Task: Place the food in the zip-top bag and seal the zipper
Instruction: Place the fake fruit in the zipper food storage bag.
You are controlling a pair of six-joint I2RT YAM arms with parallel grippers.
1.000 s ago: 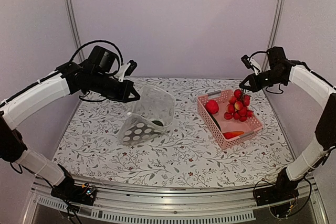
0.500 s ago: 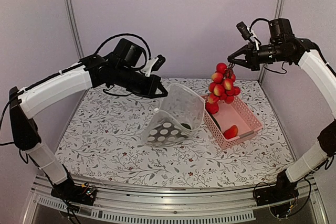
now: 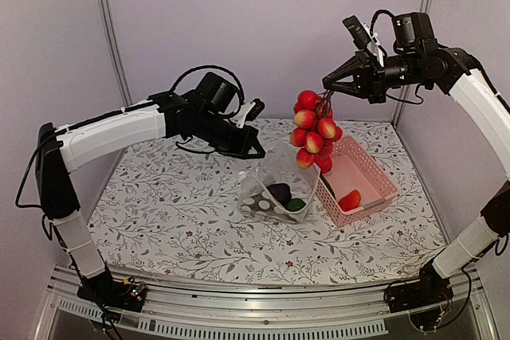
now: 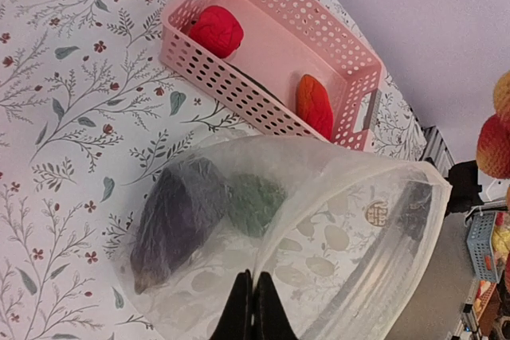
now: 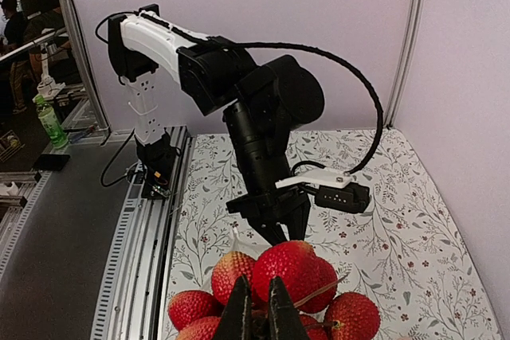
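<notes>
Dangling in the air over the gap between the zip-top bag and the pink basket, the cluster of red fruits hangs by its stem from the right gripper, whose fingers are pinched together on that stem. The bag stands mouth-up near the middle of the table, just left of the basket. The left gripper has its fingers closed on the bag's far rim.

The left wrist view looks through the clear bag and shows the eggplant touching the green round piece, and the ridged zipper curving open around the mouth. It also shows a red round fruit in the basket, hidden by the cluster in the top view, where only the orange-red piece and a long green one show. The right wrist view shows the cluster pressed up against its own fingers.

The right arm reaches high and leftwards, gripper level. The left arm stretches right, gripper angled down.

Two pieces lie in the bag, three in the basket; there is one cluster, its fruits overlapping too much to count.
</notes>
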